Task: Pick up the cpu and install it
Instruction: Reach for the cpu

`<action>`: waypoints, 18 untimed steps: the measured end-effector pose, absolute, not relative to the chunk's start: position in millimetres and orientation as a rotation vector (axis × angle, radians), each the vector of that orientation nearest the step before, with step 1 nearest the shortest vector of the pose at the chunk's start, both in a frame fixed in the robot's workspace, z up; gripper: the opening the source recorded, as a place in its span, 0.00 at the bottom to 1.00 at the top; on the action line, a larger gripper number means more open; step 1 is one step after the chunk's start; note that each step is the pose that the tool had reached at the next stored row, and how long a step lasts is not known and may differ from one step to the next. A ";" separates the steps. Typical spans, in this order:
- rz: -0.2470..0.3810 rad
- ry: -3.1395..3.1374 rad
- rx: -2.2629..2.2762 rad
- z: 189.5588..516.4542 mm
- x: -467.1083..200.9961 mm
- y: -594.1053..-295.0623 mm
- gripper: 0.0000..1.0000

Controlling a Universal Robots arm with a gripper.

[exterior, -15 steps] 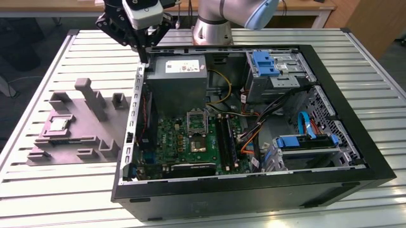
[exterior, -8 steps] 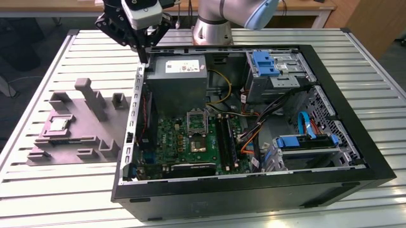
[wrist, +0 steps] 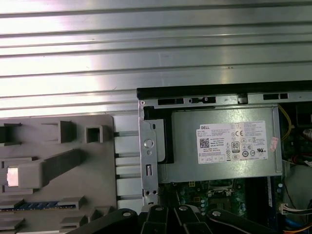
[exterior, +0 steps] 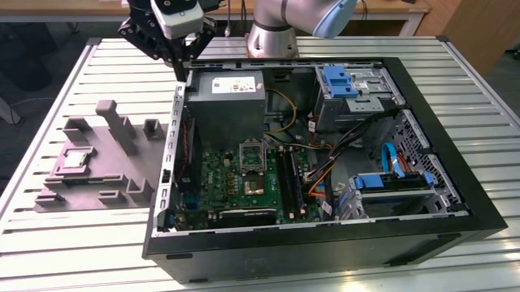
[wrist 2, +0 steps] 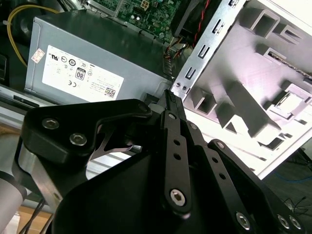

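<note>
The cpu [exterior: 75, 159] is a small silvery square lying in a recess of the grey moulded tray [exterior: 101, 188], at the exterior view's left of the open computer case [exterior: 325, 237]. It shows as a bright square [wrist: 12, 176] in the first wrist view and as a pale square [wrist 2: 292, 101] in the second wrist view. My gripper [exterior: 180, 72] hangs right at the case's far corner next to the tray, fingers together and holding nothing. Its fingertips [wrist 2: 170, 96] meet in the second wrist view. The green board's socket frame [exterior: 252, 157] stands open inside the case.
A grey power supply [exterior: 228, 100] sits just beneath the gripper. Cables, blue drive brackets [exterior: 339, 81] and a drive cage [exterior: 390, 185] crowd the case at the exterior view's right. Tall blocks [exterior: 118, 125] rise from the tray. Everything rests on a slatted metal table [exterior: 73, 255].
</note>
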State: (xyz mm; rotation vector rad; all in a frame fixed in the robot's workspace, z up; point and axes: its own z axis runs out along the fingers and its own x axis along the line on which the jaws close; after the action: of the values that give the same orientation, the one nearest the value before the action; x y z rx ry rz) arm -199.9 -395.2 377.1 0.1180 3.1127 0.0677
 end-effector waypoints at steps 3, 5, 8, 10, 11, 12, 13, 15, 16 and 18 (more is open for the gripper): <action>0.068 3.113 0.118 377.0 -200.4 -395.2 0.11; 0.068 3.113 0.118 376.8 -200.9 -395.2 0.11; 0.068 3.113 0.118 376.7 -201.9 -395.2 0.11; 0.068 3.113 0.118 376.6 -202.5 -395.2 0.11; 0.068 3.113 0.118 376.6 -202.9 -395.2 0.11; 0.068 3.113 0.118 376.5 -203.3 -395.2 0.11; 0.068 3.113 0.118 376.5 -203.6 -395.2 0.11; 0.068 3.113 0.118 376.3 -204.3 -395.2 0.11; 0.068 3.113 0.118 376.3 -204.7 -395.2 0.11; 0.068 3.113 0.118 376.2 -205.3 -395.2 0.11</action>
State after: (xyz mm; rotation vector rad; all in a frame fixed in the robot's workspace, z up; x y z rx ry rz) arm -205.3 -395.2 376.2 0.1179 3.1129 0.0677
